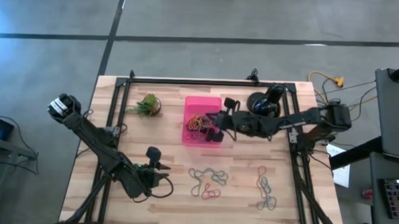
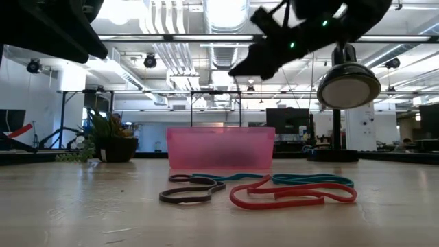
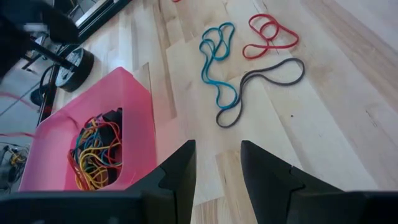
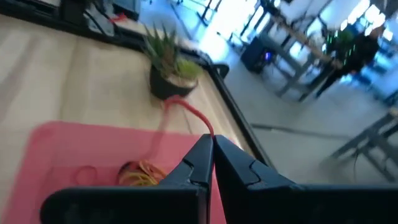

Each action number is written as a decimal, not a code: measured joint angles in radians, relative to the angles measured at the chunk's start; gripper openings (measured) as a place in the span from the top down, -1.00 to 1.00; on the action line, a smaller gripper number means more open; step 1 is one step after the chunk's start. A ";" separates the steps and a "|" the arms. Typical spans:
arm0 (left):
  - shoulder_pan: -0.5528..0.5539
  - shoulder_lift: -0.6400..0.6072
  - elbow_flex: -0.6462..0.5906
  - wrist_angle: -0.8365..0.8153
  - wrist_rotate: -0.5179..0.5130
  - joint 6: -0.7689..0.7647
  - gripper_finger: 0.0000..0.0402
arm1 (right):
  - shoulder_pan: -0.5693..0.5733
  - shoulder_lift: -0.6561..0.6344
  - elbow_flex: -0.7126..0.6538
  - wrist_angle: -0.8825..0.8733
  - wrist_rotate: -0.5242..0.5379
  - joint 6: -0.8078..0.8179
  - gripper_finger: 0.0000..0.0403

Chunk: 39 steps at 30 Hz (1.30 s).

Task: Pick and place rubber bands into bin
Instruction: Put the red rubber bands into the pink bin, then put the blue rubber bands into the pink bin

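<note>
Pink bin [image 1: 194, 105] mid-table, holding a tangle of rubber bands [image 1: 199, 122] in orange, yellow and red. Right gripper [image 4: 210, 149] above the bin, fingers pressed together on a red band [image 4: 189, 112] dangling from the tips. More loose bands [image 1: 208, 181] on the wood in front of the bin, others [image 1: 264, 189] farther right. Left gripper [image 3: 216, 163] low over the near-left table, fingers spread, nothing between them. Small potted plant [image 1: 146, 105] just left of the bin.

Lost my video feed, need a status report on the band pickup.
Right pincer shut on a red rubber band, over the pink bin. Left pincer open, empty, above bare table. Bands left on table. Nothing blocking.
</note>
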 joint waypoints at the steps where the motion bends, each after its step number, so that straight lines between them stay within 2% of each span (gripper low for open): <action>1: 0.000 0.000 0.000 0.000 0.000 0.000 0.45 | -0.016 0.015 0.000 0.004 -0.012 0.017 0.96; 7: 0.000 0.000 0.000 0.001 0.000 0.000 0.45 | -0.074 0.100 0.000 0.010 -0.051 0.102 0.96; 13: 0.000 0.000 -0.002 0.000 0.000 0.000 0.45 | -0.080 0.131 0.003 -0.001 -0.091 0.136 0.93; 22: 0.000 0.000 -0.003 0.008 0.000 0.000 0.45 | -0.083 0.116 0.086 -0.155 -0.110 0.193 0.54; 25: 0.000 0.000 -0.005 0.009 0.000 0.000 0.45 | -0.077 0.116 0.137 -0.262 -0.161 0.193 0.43; 30: 0.003 0.000 -0.017 0.019 0.000 0.001 0.45 | -0.037 0.113 0.258 -0.606 -0.284 0.199 0.35; 34: 0.006 0.005 -0.017 0.031 0.000 0.003 0.45 | 0.036 0.113 0.327 -0.820 -0.293 0.239 0.37; 39: 0.013 0.028 -0.017 0.121 0.000 0.080 0.45 | 0.150 0.112 0.385 -1.012 -0.292 0.306 0.44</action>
